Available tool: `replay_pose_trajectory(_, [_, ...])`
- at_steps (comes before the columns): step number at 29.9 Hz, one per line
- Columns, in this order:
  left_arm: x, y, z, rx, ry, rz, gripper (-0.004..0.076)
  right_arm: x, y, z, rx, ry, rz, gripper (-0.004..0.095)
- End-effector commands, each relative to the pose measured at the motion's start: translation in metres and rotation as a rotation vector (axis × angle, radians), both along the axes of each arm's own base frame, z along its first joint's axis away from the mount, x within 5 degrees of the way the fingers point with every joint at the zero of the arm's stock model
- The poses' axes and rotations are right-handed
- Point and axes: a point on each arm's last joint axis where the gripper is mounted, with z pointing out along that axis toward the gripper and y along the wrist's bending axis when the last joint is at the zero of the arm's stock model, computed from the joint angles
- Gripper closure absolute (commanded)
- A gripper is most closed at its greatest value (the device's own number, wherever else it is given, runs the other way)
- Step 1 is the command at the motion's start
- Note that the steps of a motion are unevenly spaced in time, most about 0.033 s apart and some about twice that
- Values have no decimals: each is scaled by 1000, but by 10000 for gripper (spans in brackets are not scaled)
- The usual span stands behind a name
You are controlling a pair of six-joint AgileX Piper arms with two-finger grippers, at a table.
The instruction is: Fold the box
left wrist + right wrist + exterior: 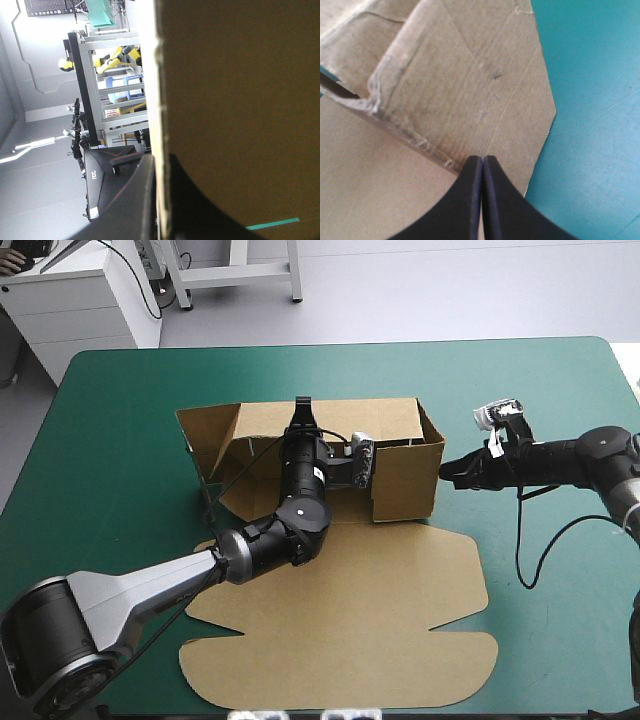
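The brown box stands in the middle of the table with its walls raised, and its lid lies flat toward the near edge. My left arm reaches across the inside of the box. My left gripper is at the top of the far wall, shut on it. In the left wrist view the board's edge runs between the black fingers. My right gripper is shut, its tip against the outside of the box's right wall. The left end flap splays outward.
The teal-green cover shows on every side of the box, widest to the right and left. A white cabinet stands past the table's far left corner.
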Motion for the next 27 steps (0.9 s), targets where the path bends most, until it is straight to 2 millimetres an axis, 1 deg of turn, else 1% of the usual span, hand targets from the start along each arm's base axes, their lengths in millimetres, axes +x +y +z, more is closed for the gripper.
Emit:
replay_pose_trajectory(1, [-3,4,25,-38,-64,13,726,-4,12,23,20,-89,25,906])
replay_pose_trajectory(5, [-3,4,25,-42,-63,14,726,-3,29,21,-75,-112,14,904])
replay_pose_trajectory(7, [-3,4,25,-42,-63,14,726,-4,39,22,-124,-124,-3,904])
replay_pose_trajectory(10, [-3,4,25,-42,-63,14,726,-6,47,27,-156,-152,-27,904])
replay_pose_trajectory(14, [-3,4,25,-42,-63,14,726,-11,53,35,-141,-172,-42,905])
replay_pose_trajectory(17, [-3,4,25,-42,-63,12,726,-15,52,37,-138,-170,-54,905])
replay_pose_trajectory(23, [-3,4,25,-43,-62,11,726,-22,54,32,-126,-99,-14,903])
replay_pose_trajectory(27, [-3,4,25,-43,-62,11,726,-24,55,32,-125,-88,0,903])
